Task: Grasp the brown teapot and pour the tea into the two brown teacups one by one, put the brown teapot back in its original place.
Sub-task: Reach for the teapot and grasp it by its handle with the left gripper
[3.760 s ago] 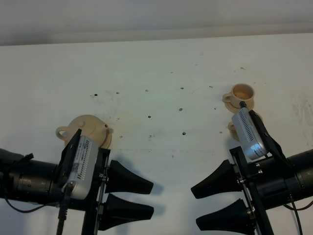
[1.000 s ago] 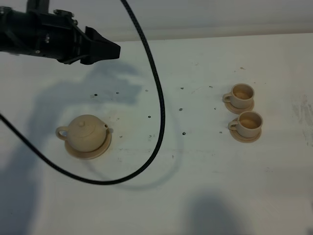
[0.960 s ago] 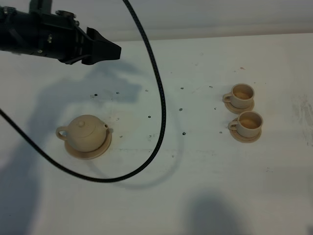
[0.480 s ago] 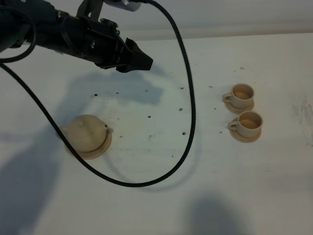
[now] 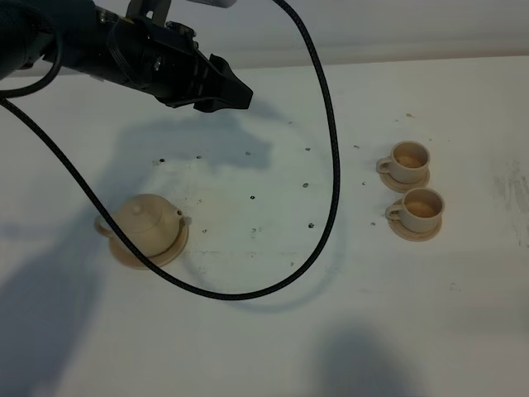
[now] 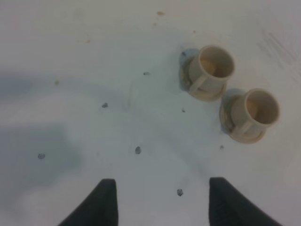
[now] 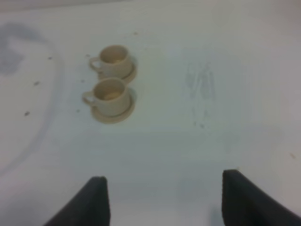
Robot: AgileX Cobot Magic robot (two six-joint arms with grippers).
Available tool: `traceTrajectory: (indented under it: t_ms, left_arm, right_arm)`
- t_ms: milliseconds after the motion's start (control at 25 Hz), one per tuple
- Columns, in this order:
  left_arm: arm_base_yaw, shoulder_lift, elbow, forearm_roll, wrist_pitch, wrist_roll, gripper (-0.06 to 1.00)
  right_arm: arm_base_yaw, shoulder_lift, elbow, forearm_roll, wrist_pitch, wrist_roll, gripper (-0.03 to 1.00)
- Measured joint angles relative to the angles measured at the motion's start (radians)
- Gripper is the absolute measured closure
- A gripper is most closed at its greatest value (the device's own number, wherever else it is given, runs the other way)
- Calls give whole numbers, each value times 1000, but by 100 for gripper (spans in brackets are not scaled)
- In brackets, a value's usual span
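The brown teapot (image 5: 145, 225) sits upright on its flat tan saucer, the original place (image 5: 168, 255), at the table's left. The two brown teacups (image 5: 409, 159) (image 5: 421, 207) stand on small saucers at the right, one behind the other. My left gripper (image 5: 234, 91) hovers high over the back left of the table, well away from the teapot, open and empty. In the left wrist view the gripper (image 6: 162, 181) faces both cups (image 6: 214, 68) (image 6: 256, 110). My right gripper (image 7: 164, 176) is open and empty, with the cups (image 7: 113, 57) (image 7: 109, 95) far ahead of it.
A black cable (image 5: 331, 174) hangs from the left arm in a wide loop across the table's middle and passes over the teapot's handle side. The white table (image 5: 273, 331) has small dark specks and scuff marks (image 7: 202, 82) beyond the cups.
The left arm swung from the far left towards the centre, then eased slightly back and up. Its cable loop swept right. Both arms stood low at the front several seconds ago.
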Motion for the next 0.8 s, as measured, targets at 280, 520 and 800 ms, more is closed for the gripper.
traceTrajectory:
  t_ms: [280, 520, 800]
  left_arm:
    - [-3, 0, -1, 78, 31, -42, 50]
    - [-29, 1, -22, 251, 180, -134, 50]
    - [-139, 1, -119, 531, 420, -155, 50]
  right_arm:
    - [-32, 0, 0, 14, 0, 0, 43]
    - [-32, 0, 0, 19, 0, 0, 43]
    - [-32, 0, 0, 21, 0, 0, 43]
